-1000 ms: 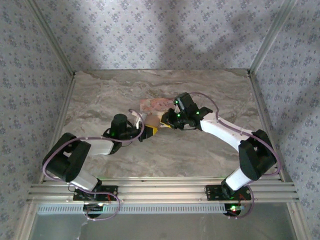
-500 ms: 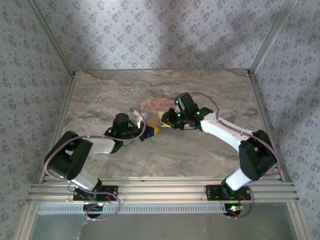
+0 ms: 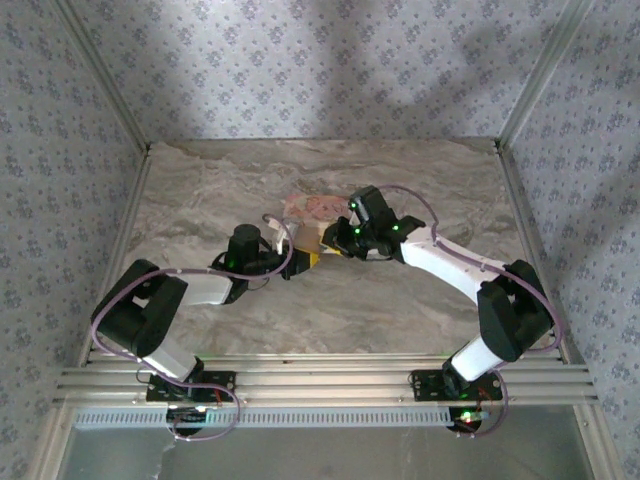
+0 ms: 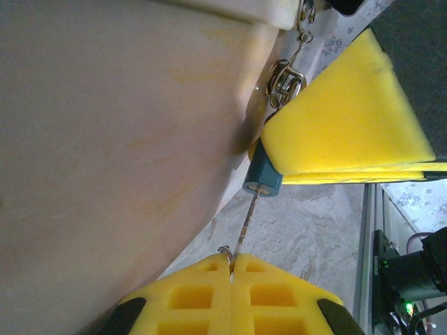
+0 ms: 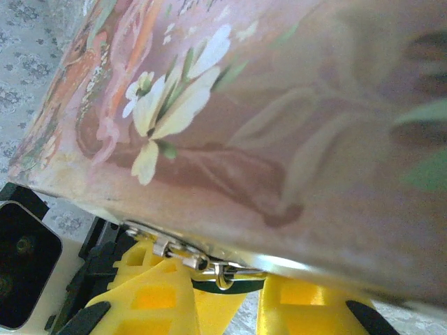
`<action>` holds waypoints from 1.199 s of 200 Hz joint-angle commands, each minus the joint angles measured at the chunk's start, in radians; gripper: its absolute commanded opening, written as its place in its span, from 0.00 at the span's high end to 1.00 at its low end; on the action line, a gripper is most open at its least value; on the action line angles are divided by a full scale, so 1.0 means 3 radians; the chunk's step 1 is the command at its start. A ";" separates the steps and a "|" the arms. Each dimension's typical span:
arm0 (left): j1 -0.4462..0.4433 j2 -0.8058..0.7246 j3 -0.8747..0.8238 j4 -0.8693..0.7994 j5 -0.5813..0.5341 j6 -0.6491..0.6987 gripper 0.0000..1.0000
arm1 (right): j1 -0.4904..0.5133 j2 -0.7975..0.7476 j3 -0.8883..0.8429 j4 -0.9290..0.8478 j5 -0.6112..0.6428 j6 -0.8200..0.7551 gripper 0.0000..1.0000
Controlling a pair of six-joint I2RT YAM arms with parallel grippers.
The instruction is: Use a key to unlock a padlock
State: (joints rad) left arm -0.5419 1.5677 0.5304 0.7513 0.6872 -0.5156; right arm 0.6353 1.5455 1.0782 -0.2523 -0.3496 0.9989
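At the near edge of the grey marble-patterned table (image 3: 400, 300) your two arms are bolted side by side, and both reach in towards its middle.

Your left gripper (image 4: 230, 276) is the nearer one. Its yellow fingertips are clenched, with the thin silvery metal key (image 4: 244, 227) pinched in the seam between them. The key's blade runs straight from that seam to the face of the small blue-bodied padlock (image 4: 263, 178), and its tip meets the brassy spot in the centre of that face. You cannot tell how deep the blade sits.

The padlock is near the middle of the table, slightly towards the left edge, between your two grippers. It lies just beside the near side of the tall pink flower-printed box (image 5: 279, 105). It is held clear of the table.

Your right gripper (image 5: 237, 296) comes in from the right edge and is grasping the padlock. In the left wrist view its yellow pads (image 4: 349, 118) are closed over the body, leaving the blue end poking out towards the key. A short chain of silvery metal links (image 4: 283, 78) runs from the padlock's far end up to the edge of the box.

Beyond the box the table runs bare to its far edge, under the blue-flowered wallpaper walls (image 3: 300, 70).
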 commanded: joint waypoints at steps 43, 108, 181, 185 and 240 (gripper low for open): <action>-0.0014 0.0005 0.0133 0.0275 -0.0020 -0.0306 1.00 | 0.0050 -0.0149 -0.0030 0.0196 -0.0046 -0.0007 1.00; -0.0144 -0.0082 0.0175 0.0236 -0.0306 -0.0325 1.00 | 0.0093 -0.0098 -0.0016 0.0150 -0.0059 -0.0083 1.00; -0.0264 -0.0216 0.0135 -0.0165 -0.0866 0.0250 1.00 | 0.0071 0.0001 0.0117 -0.0108 -0.0445 -0.0330 1.00; -0.0264 -0.0214 0.0134 -0.0161 -0.0874 0.0260 1.00 | 0.0067 0.0005 0.0118 -0.0122 -0.0461 -0.0333 1.00; -0.0256 -0.0179 0.0039 0.0260 -0.0695 0.0186 1.00 | 0.0044 0.0003 0.0097 -0.0121 -0.0544 -0.0307 1.00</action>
State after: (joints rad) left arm -0.6220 1.5311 0.5339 0.6647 0.4850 -0.4599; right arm 0.6277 1.5520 1.0714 -0.2707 -0.3805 0.9268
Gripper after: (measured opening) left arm 0.054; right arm 0.181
